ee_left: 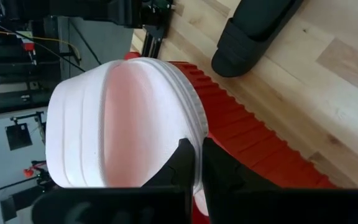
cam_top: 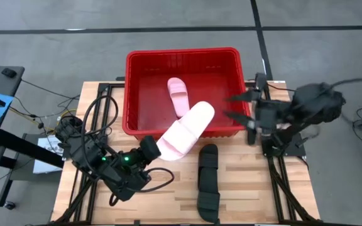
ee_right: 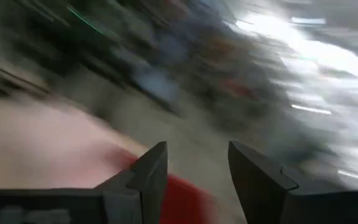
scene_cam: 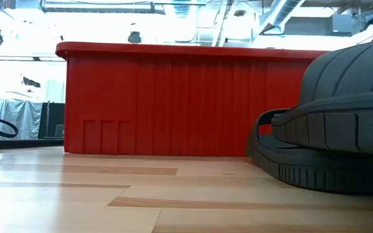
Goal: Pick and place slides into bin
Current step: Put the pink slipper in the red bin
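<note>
The red bin (cam_top: pixel 182 60) stands at the table's far middle, and also shows in the low view (scene_cam: pixel 173 97). One pale pink slide (cam_top: pixel 178 95) lies on its floor. My left gripper (cam_top: pixel 151 150) is shut on the second pink slide (cam_top: pixel 187 129), which reaches across the bin's near rim. Two black slides (cam_top: pixel 208 164) (cam_top: pixel 208 201) lie on the table near the bin, one behind the other. One of them fills the right of the low view (scene_cam: pixel 329 129). My right gripper (cam_top: pixel 234 107) is open and empty above the bin's right wall. My left gripper pinches the pink slide's edge (ee_left: pixel 190 134) between its two fingers, at the slide's near-left end. The fingers come from the table's near left, slanting, and lie along the slide. The slide is lifted clear of the table. Its far end (cam_top: pixel 203 113) is over the bin's near rim.
Dark frame rails run along the table's left and right sides (cam_top: pixel 275 157). Bare wood lies near the front edge (cam_top: pixel 162 201), left of the black slides. The bin's right half (cam_top: pixel 215 88) holds no slide.
</note>
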Controlling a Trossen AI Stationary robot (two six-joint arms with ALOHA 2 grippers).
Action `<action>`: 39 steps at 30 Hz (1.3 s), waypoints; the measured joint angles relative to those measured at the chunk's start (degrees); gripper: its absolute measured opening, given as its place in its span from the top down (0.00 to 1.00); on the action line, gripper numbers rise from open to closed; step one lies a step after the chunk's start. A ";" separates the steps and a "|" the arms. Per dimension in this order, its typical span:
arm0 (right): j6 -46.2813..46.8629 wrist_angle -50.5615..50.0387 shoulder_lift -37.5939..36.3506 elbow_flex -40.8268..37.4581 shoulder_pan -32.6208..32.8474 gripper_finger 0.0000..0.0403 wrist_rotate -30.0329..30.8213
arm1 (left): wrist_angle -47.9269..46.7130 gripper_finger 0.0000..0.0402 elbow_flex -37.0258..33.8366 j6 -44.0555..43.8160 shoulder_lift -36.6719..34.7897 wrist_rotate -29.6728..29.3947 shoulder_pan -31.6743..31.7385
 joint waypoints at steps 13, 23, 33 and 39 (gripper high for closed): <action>3.45 -26.45 6.52 11.89 -18.38 0.60 -34.58 | -0.02 1.00 0.00 -0.87 0.00 -1.10 -1.08; -2.19 -22.53 12.78 11.95 -18.00 0.60 -34.12 | 0.00 1.00 0.00 -1.81 0.00 -2.56 -2.91; 4.13 -22.30 13.77 11.95 -23.07 0.58 -25.76 | 0.00 1.00 0.00 -1.86 0.00 -2.54 -3.50; 13.99 -23.88 13.08 12.15 -25.52 0.53 -23.34 | -0.02 1.00 0.00 -1.82 0.00 -2.62 -3.45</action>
